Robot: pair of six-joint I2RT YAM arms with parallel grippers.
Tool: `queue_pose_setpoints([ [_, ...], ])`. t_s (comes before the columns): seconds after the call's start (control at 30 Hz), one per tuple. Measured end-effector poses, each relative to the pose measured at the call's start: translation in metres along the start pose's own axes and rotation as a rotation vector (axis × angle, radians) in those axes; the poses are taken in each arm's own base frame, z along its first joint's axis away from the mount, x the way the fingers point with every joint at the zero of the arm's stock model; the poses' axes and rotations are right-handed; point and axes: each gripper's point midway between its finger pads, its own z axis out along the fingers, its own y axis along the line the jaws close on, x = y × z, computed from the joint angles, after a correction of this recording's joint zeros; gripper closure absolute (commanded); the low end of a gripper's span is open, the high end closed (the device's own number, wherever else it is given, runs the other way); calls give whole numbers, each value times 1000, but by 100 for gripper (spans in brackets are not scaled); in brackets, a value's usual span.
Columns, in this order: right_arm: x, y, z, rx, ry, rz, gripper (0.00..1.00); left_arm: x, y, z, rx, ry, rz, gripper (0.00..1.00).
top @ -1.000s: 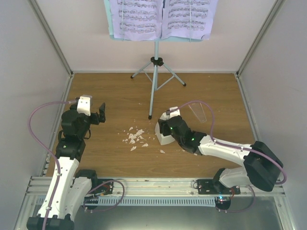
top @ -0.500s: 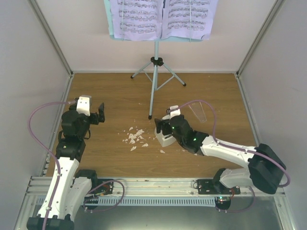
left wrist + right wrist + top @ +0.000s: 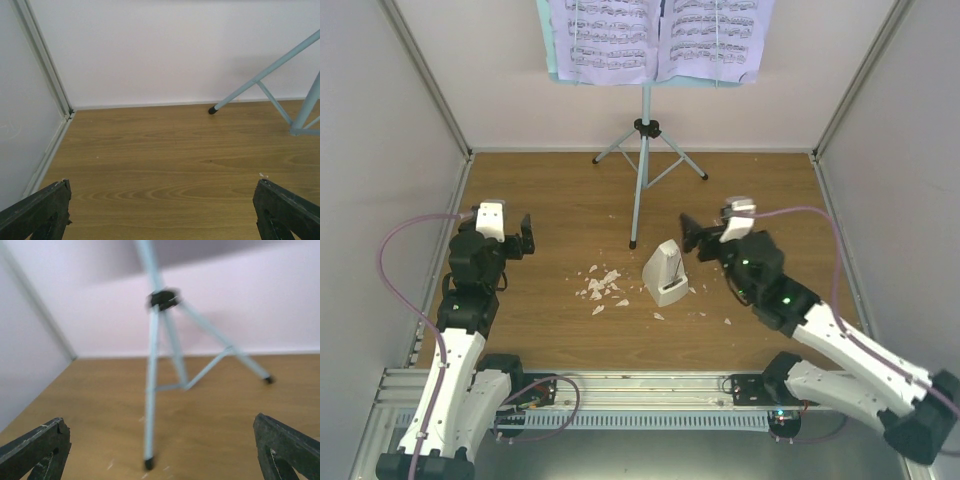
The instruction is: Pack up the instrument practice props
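The pale blue music stand stands at the back centre on tripod legs. Two sheet-music pages rest on its desk. The small white pyramid metronome stands upright on the wooden floor, touched by nothing. My right gripper is open and empty, just right of and behind the metronome. Its wrist view is blurred and shows the stand's legs ahead of the open gripper. My left gripper is open and empty at the left, over bare wood, with a stand leg to its right. The clear cover is hidden.
Small white crumbs lie left of the metronome, with a few more to its right. White walls with metal corner posts close the floor on three sides. A metal rail runs along the near edge.
My right gripper has drawn back off the metronome and swung to the right, leaving it standing uncovered. The right arm now hides where the clear cover lay. The left arm has barely moved.
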Motion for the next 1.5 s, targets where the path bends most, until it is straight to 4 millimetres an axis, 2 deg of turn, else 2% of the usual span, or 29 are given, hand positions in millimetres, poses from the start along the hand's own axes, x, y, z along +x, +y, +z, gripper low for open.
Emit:
queue_pose_setpoints([
  [0.07,-16,-36,-7,83,-48,28,0,0,2,0,-10,0,0,1],
  [0.13,-21,-82,-11,188,-60,59,1,0,3,0,-19,0,-1,1],
  [0.2,-11,-110,-12,240,-31,80,0,0,4,0,-24,0,-7,1],
  [0.23,-1,-116,-11,240,-1,89,0,0,4,-1,-25,-1,-8,1],
  [0.37,58,-115,0,162,186,156,0,-3,5,-3,-27,-14,-15,1],
  [0.5,136,-122,9,120,396,269,1,-7,3,-7,-19,-29,-16,1],
  [0.6,195,-123,3,92,550,381,7,-10,0,-10,-9,-43,-15,1],
  [0.67,213,-119,-1,71,600,426,13,-11,-2,-12,-1,-50,-14,1],
  [0.8,204,-114,4,34,570,433,25,-10,-5,-10,9,-44,-11,1],
  [0.9,192,-112,10,19,547,407,38,-7,-7,-8,12,-32,-9,1],
  [1.0,185,-111,19,5,546,377,45,-6,-6,-7,7,-30,-9,1],
  [1.23,205,-106,20,-45,620,351,50,-1,-3,-6,-8,-24,5,1],
  [1.5,221,-82,11,-201,674,344,52,8,-1,-3,-26,-5,47,1],
])
